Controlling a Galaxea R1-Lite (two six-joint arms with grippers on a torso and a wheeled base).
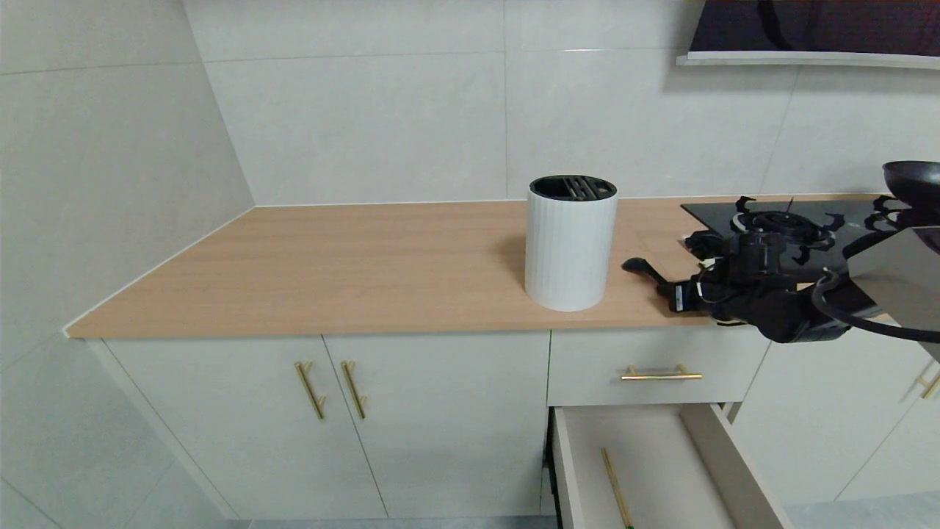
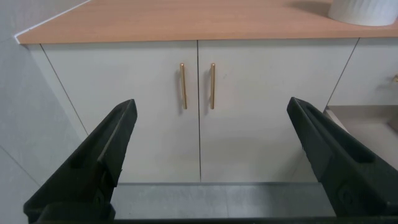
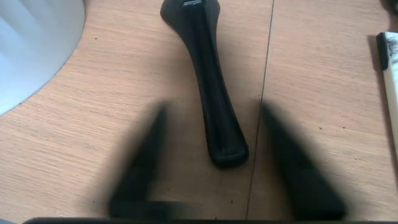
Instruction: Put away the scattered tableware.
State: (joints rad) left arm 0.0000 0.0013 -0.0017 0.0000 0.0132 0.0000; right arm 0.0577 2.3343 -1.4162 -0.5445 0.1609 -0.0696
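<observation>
Head view: our black tapered plastic handle [image 1: 640, 269] lies on the wooden countertop [image 1: 330, 272] beside the white ribbed holder [image 1: 571, 250]. Left wrist: left gripper [image 2: 211, 109] gapes empty. Right wrist: right gripper [image 3: 213, 115] straddles it, unclosed; an off-centre pinch could skid it.

Kitchen: gas stove [image 1: 782, 224], countertop [image 1: 330, 272], cabinets [image 1: 308, 419].

Black right arm [image 1: 782, 316], looped black cable [image 1: 892, 332], wedge-shaped black left pincer [image 2: 211, 109]
</observation>
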